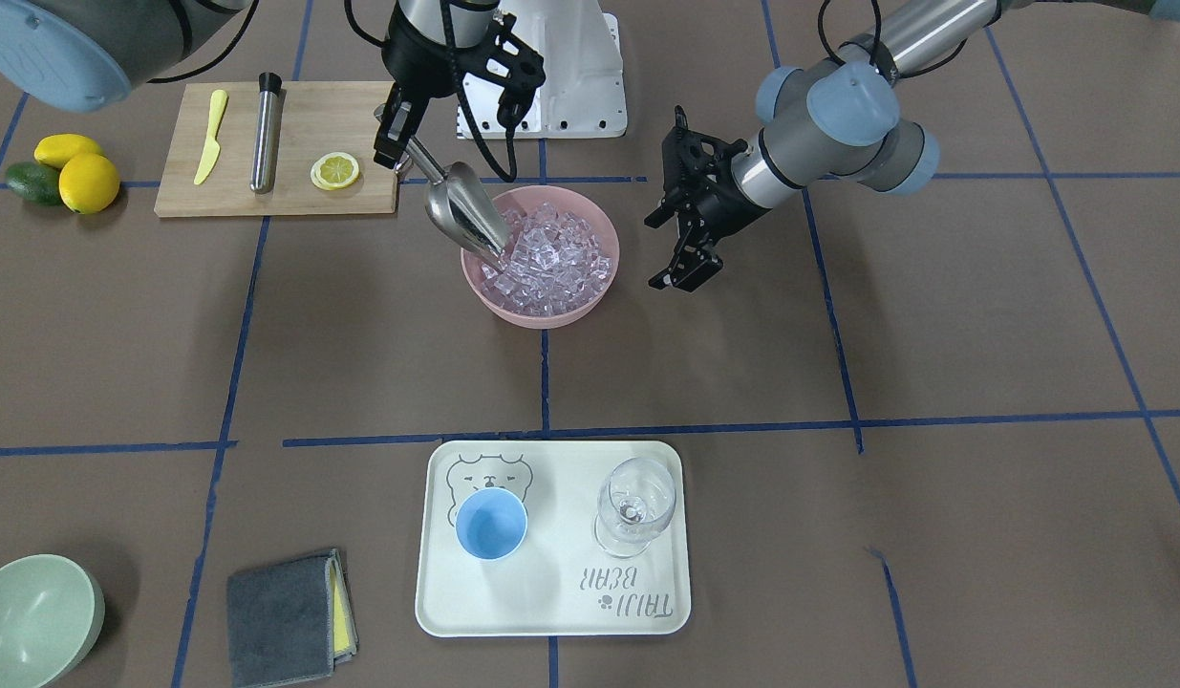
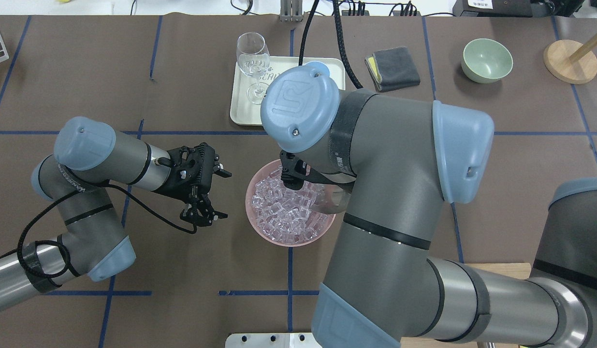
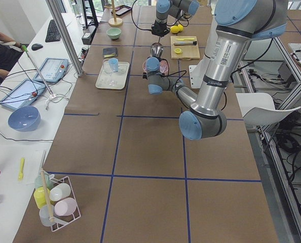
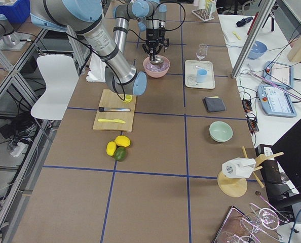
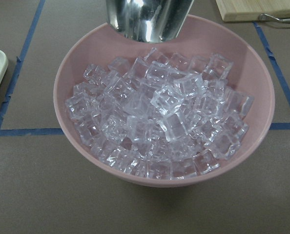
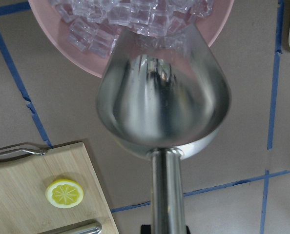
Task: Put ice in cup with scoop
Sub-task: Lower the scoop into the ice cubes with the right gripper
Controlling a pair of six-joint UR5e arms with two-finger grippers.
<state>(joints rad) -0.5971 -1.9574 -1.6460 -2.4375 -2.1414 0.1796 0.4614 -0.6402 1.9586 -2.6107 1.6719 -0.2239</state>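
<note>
**Front view:** Note that the right claw [image 1: 398, 153] is clamped on the handle of the scoop [image 1: 465, 215]. The scoop tilts downward, and its lip hangs above the ice [image 1: 556, 253] at the 10 o'clock rim of the pink bowl [image 1: 542, 320]. The left claw [image 1: 685, 272] hangs just beside the bowl at 3 o'clock, with its fingers spread and holding nothing. The cup [image 1: 491, 524] stands upright on the tray [image 1: 551, 612], which lies on the bench at 6 o'clock from the bowl. The wine glass [image 1: 635, 506] is at the cup's 3 o'clock.

**Overhead view:** The right arm covers the scoop. You see the left claw at the bowl's 9 o'clock, apart from the rim.

**Left wrist view:** The scoop's mouth sits at the bowl's 12 o'clock, over the heaped ice.

**Right wrist view:** The trough shows bare metal, and its lip reaches just inside the rim.
</note>
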